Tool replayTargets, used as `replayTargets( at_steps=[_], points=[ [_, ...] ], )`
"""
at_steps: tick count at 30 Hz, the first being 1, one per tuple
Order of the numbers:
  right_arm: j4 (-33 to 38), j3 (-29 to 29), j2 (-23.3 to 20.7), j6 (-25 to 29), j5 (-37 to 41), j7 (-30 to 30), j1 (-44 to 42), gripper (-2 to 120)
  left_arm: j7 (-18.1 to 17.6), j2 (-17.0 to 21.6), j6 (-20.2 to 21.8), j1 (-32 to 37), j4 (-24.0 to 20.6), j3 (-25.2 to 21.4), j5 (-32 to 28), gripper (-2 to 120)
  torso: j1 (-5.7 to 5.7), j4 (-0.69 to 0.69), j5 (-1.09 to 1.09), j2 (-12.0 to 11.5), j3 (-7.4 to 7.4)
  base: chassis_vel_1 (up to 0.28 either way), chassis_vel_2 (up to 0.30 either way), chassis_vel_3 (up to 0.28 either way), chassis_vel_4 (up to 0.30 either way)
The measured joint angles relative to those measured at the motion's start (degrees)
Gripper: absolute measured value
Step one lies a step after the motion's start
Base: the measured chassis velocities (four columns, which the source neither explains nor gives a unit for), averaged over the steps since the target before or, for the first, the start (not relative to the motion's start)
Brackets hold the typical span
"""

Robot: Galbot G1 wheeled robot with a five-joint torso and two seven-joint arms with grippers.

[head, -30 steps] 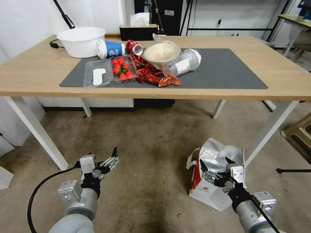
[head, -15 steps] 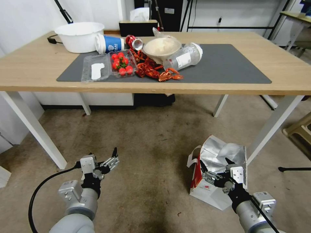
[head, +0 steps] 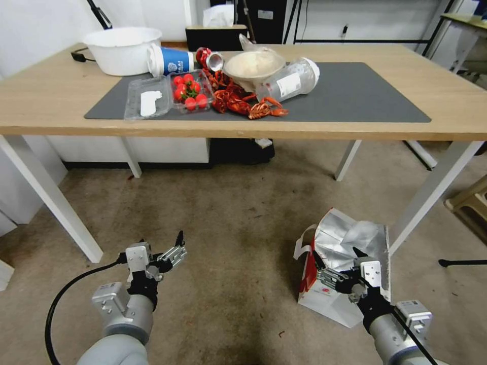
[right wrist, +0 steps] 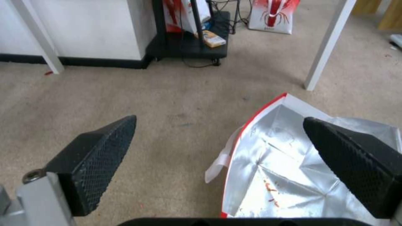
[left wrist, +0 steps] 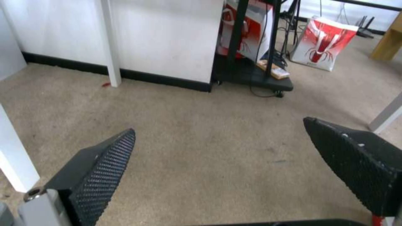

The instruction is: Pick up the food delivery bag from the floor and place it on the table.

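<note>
The food delivery bag (head: 332, 304) stands open on the floor (head: 228, 213) beside the table's right front leg, white with a red side and crumpled silver foil lining. My right gripper (head: 335, 253) hovers open just above its near rim. In the right wrist view the gripper (right wrist: 220, 119) has one finger over the bag's (right wrist: 276, 163) foil mouth and the other over bare floor. My left gripper (head: 160, 243) hangs open over empty floor to the left, its fingers wide apart (left wrist: 220, 125). The table (head: 50, 101), light wood with a dark grey mat (head: 355, 91), is ahead.
The table holds a white basin (head: 122, 48), blue cup (head: 170, 61), tomato box (head: 190, 94), crayfish (head: 238, 104), bowl (head: 253, 68) and clear cup (head: 289, 83). White table legs (head: 45, 197) (head: 431, 192) flank the floor space. A yellowish stool (head: 472, 200) is at right.
The whole head view has shifted, so the camera has moved: the table sits higher in the picture now. Both grippers keep the same open pose, and the bag stays on the floor.
</note>
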Motion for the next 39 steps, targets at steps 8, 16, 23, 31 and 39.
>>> replayTargets(
  at_steps=[8,16,23,31,39],
  points=[
    [-0.1,0.0,0.0,0.0,0.0,0.0,0.0,100,0.0,0.0,0.0,-0.1,0.0,0.0,0.0,100,-0.31,0.00,0.00,-1.4,-1.07,0.000,0.000,0.000,0.000],
    [-0.3,0.0,-0.1,0.0,0.0,0.0,-0.1,100,0.0,0.0,-0.2,0.0,0.3,0.0,0.1,100,-0.64,0.00,0.00,-3.4,-2.78,0.000,0.000,0.000,0.000],
    [-0.6,0.0,-0.3,0.0,-0.1,0.0,0.1,100,0.1,0.0,-0.3,0.1,0.3,0.0,0.2,100,-0.93,0.00,0.00,-5.2,-4.24,0.000,0.000,0.000,0.000],
    [-0.6,0.0,-0.3,-0.1,-0.2,-0.1,0.1,100,0.1,0.1,-0.4,0.0,0.5,0.1,0.2,100,-1.02,0.00,0.00,-6.6,-5.59,0.000,0.000,0.000,0.000],
    [-0.6,0.0,-0.1,-0.1,-0.3,-0.1,0.1,100,0.1,0.1,-0.4,0.0,0.6,0.1,0.2,100,-1.21,0.00,0.00,-8.5,-7.31,0.000,0.000,0.000,0.000]
  ],
)
